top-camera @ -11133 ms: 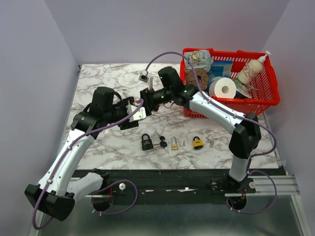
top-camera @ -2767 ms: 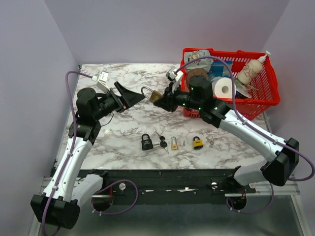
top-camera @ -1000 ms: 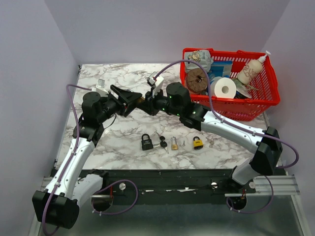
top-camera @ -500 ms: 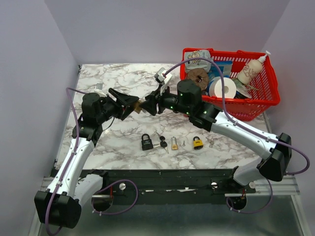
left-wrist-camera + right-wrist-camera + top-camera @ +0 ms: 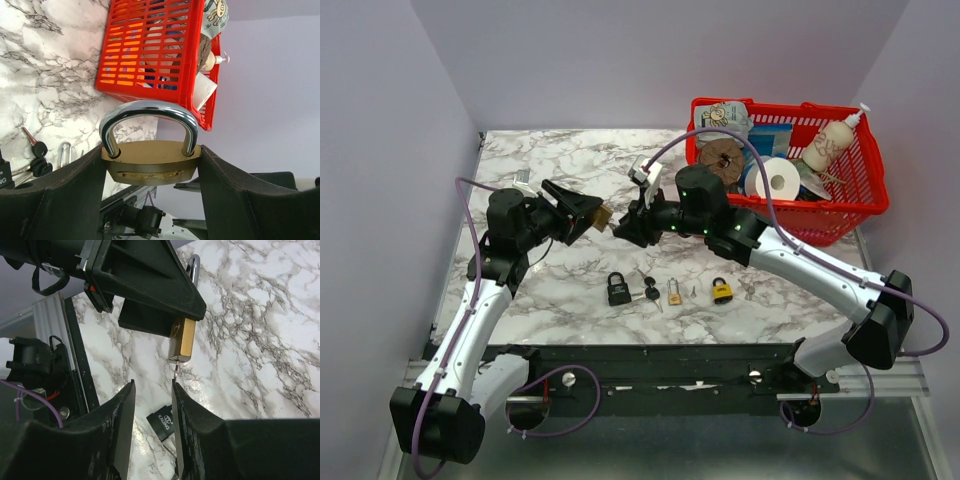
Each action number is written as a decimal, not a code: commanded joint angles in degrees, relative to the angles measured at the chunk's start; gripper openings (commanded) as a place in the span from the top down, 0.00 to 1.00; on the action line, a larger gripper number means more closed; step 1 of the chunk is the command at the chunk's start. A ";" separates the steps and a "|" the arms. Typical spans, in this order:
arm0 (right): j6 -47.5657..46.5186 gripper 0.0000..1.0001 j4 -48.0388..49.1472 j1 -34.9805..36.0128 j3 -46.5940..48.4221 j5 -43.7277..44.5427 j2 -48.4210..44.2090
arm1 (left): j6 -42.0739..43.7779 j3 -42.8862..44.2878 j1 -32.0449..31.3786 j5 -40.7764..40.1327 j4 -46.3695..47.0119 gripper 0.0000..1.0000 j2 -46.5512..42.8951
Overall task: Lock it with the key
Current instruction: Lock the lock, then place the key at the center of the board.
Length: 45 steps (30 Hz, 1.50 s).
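Brass padlock (image 5: pixel 150 162): held off the tabletop, well left of the red basket (image 5: pixel 145 50), keyhole end turned toward the other arm.
Shackle (image 5: pixel 147 107): both legs look seated in the body. Judged pushed home; whether it is locked can't be read.
Left gripper (image 5: pixel 585 212): jaws pinching the padlock body across its two narrow ends.
Key (image 5: pixel 176 371): sticks out of the keyhole, thin and seen edge-on, running along the inner face of one right finger.
Right gripper (image 5: pixel 153 390): jaws apart, straddling the key and not visibly squeezing it; sits between padlock and basket.
Change: under three seconds ago the right gripper carried the padlock out to the left of the basket while the left jaws hung wide and empty. A second ago the two met. Now the left has the lock and the right has let go and backed off slightly.
Meaning: handover looks complete, so the right arm is free to work the key. Likely next: re-pinch the key, turn, withdraw. Risk: the thin key slips past the finger.
Spare locks: black padlock (image 5: pixel 618 290) and yellow padlock (image 5: pixel 721 291) lie on the marble, nearer than the basket and to its left.
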 commanded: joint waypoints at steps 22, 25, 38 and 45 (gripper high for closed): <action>-0.20 0.76 -3.64 0.06 6.32 -0.09 8.16 | -0.40 0.37 0.38 0.92 3.59 1.00 -1.77; -0.11 0.79 -4.35 0.06 6.67 -0.18 8.77 | 0.03 0.63 0.29 0.92 3.50 1.00 -1.77; 1.21 0.99 -4.96 0.06 6.86 1.14 7.73 | 1.44 0.46 1.25 -1.01 0.42 1.00 -2.03; 2.70 0.99 -4.88 0.15 2.46 0.00 4.30 | 1.00 1.33 7.74 -0.83 3.05 1.00 0.16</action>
